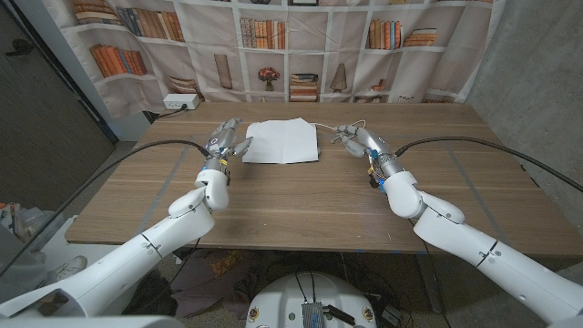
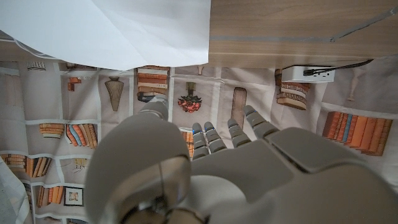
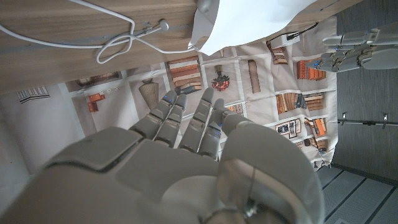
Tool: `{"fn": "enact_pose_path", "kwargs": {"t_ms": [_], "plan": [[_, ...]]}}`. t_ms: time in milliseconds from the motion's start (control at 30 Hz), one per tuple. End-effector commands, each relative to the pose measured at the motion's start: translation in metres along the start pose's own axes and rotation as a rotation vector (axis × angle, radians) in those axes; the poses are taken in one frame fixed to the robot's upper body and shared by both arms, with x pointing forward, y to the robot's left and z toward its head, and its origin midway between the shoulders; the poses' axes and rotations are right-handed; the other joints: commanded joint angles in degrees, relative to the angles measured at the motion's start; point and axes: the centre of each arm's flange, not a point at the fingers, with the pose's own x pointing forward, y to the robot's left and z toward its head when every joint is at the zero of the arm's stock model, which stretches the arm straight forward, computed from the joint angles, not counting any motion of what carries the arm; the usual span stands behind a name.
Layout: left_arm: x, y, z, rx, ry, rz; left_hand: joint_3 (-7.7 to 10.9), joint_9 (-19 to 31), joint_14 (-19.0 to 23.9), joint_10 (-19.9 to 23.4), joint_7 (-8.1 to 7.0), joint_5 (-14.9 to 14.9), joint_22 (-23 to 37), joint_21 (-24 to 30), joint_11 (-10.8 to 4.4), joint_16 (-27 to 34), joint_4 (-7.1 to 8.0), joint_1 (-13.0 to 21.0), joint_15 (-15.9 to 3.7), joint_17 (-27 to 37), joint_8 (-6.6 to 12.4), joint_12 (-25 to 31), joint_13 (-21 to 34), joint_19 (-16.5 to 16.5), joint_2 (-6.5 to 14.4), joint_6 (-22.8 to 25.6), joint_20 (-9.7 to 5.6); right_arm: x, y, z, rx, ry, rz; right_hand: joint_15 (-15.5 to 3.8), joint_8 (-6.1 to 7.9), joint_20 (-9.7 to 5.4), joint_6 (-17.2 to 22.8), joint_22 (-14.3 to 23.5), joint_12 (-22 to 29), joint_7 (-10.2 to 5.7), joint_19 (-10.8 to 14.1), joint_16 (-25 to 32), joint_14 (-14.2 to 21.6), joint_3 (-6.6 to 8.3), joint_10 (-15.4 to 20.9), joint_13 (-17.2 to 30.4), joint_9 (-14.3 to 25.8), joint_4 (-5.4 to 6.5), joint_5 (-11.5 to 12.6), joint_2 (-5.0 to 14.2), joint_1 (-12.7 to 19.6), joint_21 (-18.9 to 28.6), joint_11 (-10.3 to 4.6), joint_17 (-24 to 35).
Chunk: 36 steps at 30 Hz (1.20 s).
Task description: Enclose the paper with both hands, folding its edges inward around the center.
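Note:
A white sheet of paper lies spread on the far middle of the wooden table, slightly rumpled. My left hand stands just off its left edge with fingers apart and holds nothing. My right hand hovers a short gap off its right edge, fingers apart and empty. In the left wrist view the paper lies beyond my left hand. In the right wrist view my right hand reaches toward the paper, and my left hand's fingers show past it.
A thin white cable loops on the table beside my right hand, also seen as the cable near the paper's edge. A white power strip sits at the table's far left corner. A bookshelf-print curtain hangs behind.

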Motion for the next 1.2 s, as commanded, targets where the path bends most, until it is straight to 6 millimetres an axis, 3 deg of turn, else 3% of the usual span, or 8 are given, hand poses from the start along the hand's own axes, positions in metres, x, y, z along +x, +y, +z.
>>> {"fn": "enact_pose_path", "kwargs": {"t_ms": [33,433,500,633,833,933,1033,1200], "plan": [[-0.009,0.001,0.0,-0.143,0.04,0.026,0.42,0.0,0.6,0.2,0.05,-0.1,0.1,0.1,0.28,0.0,0.47,-0.4,-1.69,0.2,-1.25,0.7,0.0,0.5,0.4,-2.4,0.43,0.004,0.0,0.003,-0.075,-0.02,0.033,-8.18,-0.17,-3.82,-0.8,0.2,0.0,0.19,0.0,0.3,-0.4,-0.22,-0.7,0.2,0.1,-0.24,-0.1,-1.32,0.6,0.0,0.15,0.4],[0.0,0.014,-0.008,-0.188,0.067,-0.009,0.63,0.0,3.1,4.8,0.66,-0.3,0.1,0.2,-0.5,0.6,1.38,-1.6,-1.0,0.1,-1.13,2.6,-0.4,0.9,0.4,0.9,1.55,0.008,0.0,0.006,-0.13,-0.049,0.031,-8.67,-0.15,-4.3,-1.6,0.2,-0.3,-0.49,-0.2,0.3,-1.3,0.47,-2.2,0.2,0.2,-1.63,-0.3,-0.32,2.2,0.0,-0.24,0.6],[0.003,0.017,-0.009,-0.192,0.073,-0.02,0.64,0.0,3.1,5.3,0.64,-0.3,0.1,0.1,-0.61,0.6,1.58,-1.9,-1.05,0.1,-1.0,2.8,-0.4,0.8,0.4,1.7,1.73,0.009,0.001,0.005,-0.145,-0.055,0.033,-8.73,-0.17,-4.3,-1.9,0.2,-0.5,-0.54,-0.3,0.4,-1.7,0.82,-3.1,0.2,0.2,-1.55,-0.4,-0.18,2.6,-0.1,-0.15,0.8],[0.009,0.02,-0.012,-0.182,0.086,-0.038,0.62,0.0,3.2,5.5,0.68,-0.3,0.1,0.1,-0.57,0.5,1.77,-2.2,-0.84,0.1,-0.87,2.8,-0.5,0.6,0.3,2.5,2.0,0.011,0.005,0.003,-0.188,-0.065,0.035,-8.24,-0.06,-4.44,-2.1,0.4,-0.6,-0.57,-0.2,0.6,-2.3,1.34,-3.9,0.1,0.3,-0.99,-0.6,-0.23,3.1,0.1,2.44,1.3],[0.015,0.023,-0.016,-0.184,0.083,-0.062,0.63,0.0,3.2,5.8,0.72,-0.3,0.1,0.0,-0.5,0.5,1.92,-2.4,-0.77,0.1,-0.88,2.9,-0.6,0.5,0.3,3.2,1.99,0.012,0.007,0.004,-0.222,-0.076,0.032,-8.11,-0.23,-4.69,-3.0,0.5,-1.1,-0.63,-0.1,0.6,-3.4,1.84,-5.8,0.0,0.3,-0.51,-0.8,-0.2,3.6,0.3,0.99,1.7],[0.017,0.023,-0.017,-0.181,0.082,-0.067,0.63,0.0,3.1,5.8,0.72,-0.3,0.1,0.0,-0.61,0.5,2.07,-2.6,-0.78,0.1,-0.88,2.9,-0.6,0.4,0.3,3.5,2.09,0.014,0.008,0.005,-0.236,-0.082,0.031,-7.96,-0.19,-4.78,-3.2,0.6,-0.7,-0.6,-0.1,0.7,-3.6,2.05,-5.4,-0.1,0.4,-0.35,-0.9,-0.32,3.9,0.5,2.91,1.8],[0.018,0.024,-0.017,-0.179,0.082,-0.066,0.63,0.0,3.2,5.8,0.79,-0.3,0.1,-0.1,-0.52,0.5,2.19,-2.8,-0.84,0.1,-1.07,2.8,-0.6,0.4,0.3,3.3,2.23,0.016,0.009,0.008,-0.251,-0.097,0.025,-7.96,-0.29,-4.93,-3.6,0.6,-0.8,-0.72,-0.1,0.7,-3.9,2.18,-5.6,-0.2,0.4,-0.28,-0.9,-0.24,4.1,0.6,2.63,1.9],[0.018,0.025,-0.019,-0.19,0.092,-0.071,0.63,-0.1,3.1,5.6,0.83,-0.3,0.1,-0.1,-0.66,0.4,2.34,-3.0,-0.75,0.1,-1.23,2.8,-0.6,0.3,0.3,3.4,2.24,0.02,0.012,0.015,-0.313,-0.131,0.025,-8.18,0.2,-4.77,-2.9,0.9,-1.4,-0.91,-1.0,0.4,-5.2,5.07,-8.8,-0.2,0.4,-0.9,-0.2,0.2,6.8,0.7,1.94,1.9]]}}
